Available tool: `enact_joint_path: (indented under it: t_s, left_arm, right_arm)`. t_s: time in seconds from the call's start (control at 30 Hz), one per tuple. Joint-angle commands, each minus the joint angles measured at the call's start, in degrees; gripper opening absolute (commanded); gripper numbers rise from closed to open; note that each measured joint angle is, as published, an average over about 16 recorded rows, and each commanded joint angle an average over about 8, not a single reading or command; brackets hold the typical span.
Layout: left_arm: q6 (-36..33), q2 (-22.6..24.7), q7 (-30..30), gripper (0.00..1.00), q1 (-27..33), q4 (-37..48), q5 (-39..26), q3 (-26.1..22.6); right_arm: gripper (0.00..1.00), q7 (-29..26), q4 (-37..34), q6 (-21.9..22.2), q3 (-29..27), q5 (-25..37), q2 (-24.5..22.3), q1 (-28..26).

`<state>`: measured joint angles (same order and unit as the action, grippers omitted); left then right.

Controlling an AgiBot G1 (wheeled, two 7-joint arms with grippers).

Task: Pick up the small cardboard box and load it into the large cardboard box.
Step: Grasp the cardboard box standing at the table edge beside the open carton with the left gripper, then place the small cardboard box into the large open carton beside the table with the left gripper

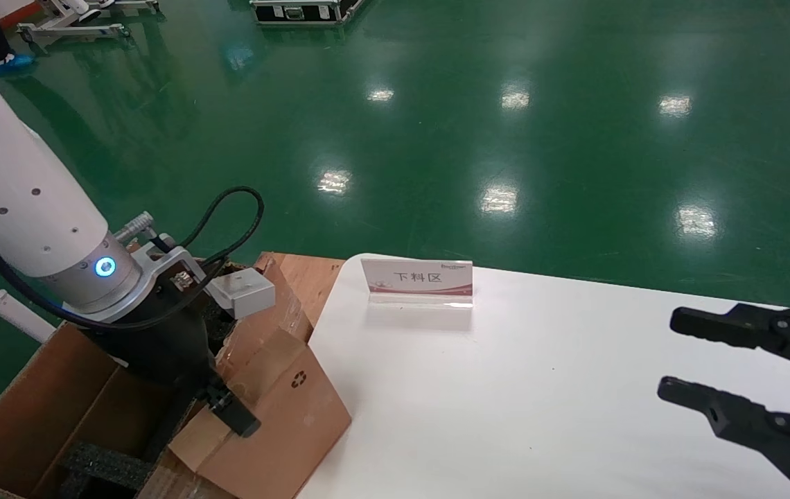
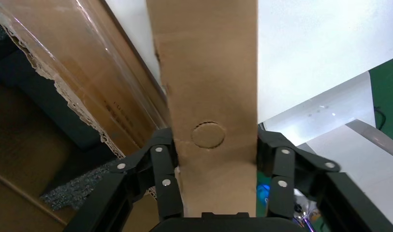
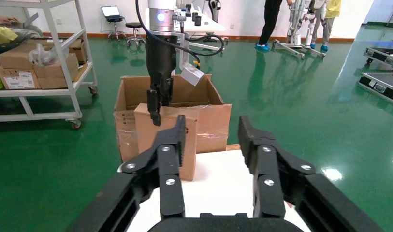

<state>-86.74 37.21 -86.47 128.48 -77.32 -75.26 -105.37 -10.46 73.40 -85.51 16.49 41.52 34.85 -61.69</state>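
Note:
My left gripper (image 1: 225, 409) is shut on the small cardboard box (image 1: 284, 423), a slim brown box with a black recycling mark. It holds the box tilted at the table's left edge, against the large cardboard box (image 1: 34, 402). In the left wrist view the small box (image 2: 209, 87) with its round finger hole sits between the fingers (image 2: 167, 164), beside the carton's taped flap (image 2: 78, 63). Black foam (image 1: 104, 466) lies inside the carton. My right gripper (image 1: 665, 357) is open and empty over the table's right side. The right wrist view shows the small box (image 3: 146, 137) in front of the carton (image 3: 211, 121).
A white table (image 1: 540, 402) carries a small sign card (image 1: 417, 277) near its far left corner. Green floor lies beyond. A shelving cart with boxes (image 3: 39, 63) stands on the floor some way from the carton, and people stand in the background.

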Motion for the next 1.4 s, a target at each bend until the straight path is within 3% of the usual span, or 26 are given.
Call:
enact_joint_path:
  t_s: [0.03, 0.3, 0.5, 0.7, 0.97, 1.4]
  left_arm:
    - [0.0, 0.0, 0.0, 0.00, 0.0, -0.1, -0.1, 0.0]
    - [-0.5, -0.1, 0.3, 0.00, 3.8, 1.3, 0.9, 1.9]
    - [-2.8, 0.7, -0.3, 0.00, 13.7, 2.1, -1.0, 4.1]
    - [-4.4, 1.7, 0.4, 0.00, 24.7, 3.5, -3.6, 2.3]
    - [-5.0, 3.0, 2.8, 0.00, 36.0, 5.4, -5.5, -8.5]
    - [-7.7, 1.5, 6.0, 0.00, 43.6, 5.7, -2.3, -29.6]
  right_arm:
    - [0.00, 0.0, 0.0, 0.0, 0.0, 0.0, 0.0, 0.0]
    - [0.00, 0.0, 0.0, 0.0, 0.0, 0.0, 0.0, 0.0]
    - [0.00, 0.0, 0.0, 0.0, 0.0, 0.0, 0.0, 0.0]
    - [0.00, 0.0, 0.0, 0.0, 0.1, 0.0, 0.0, 0.0]
    - [0.00, 0.1, 0.0, 0.0, 0.1, -0.1, 0.0, 0.0]
    - [0.00, 0.1, -0.1, 0.0, 0.1, -0.1, 0.0, -0.1]
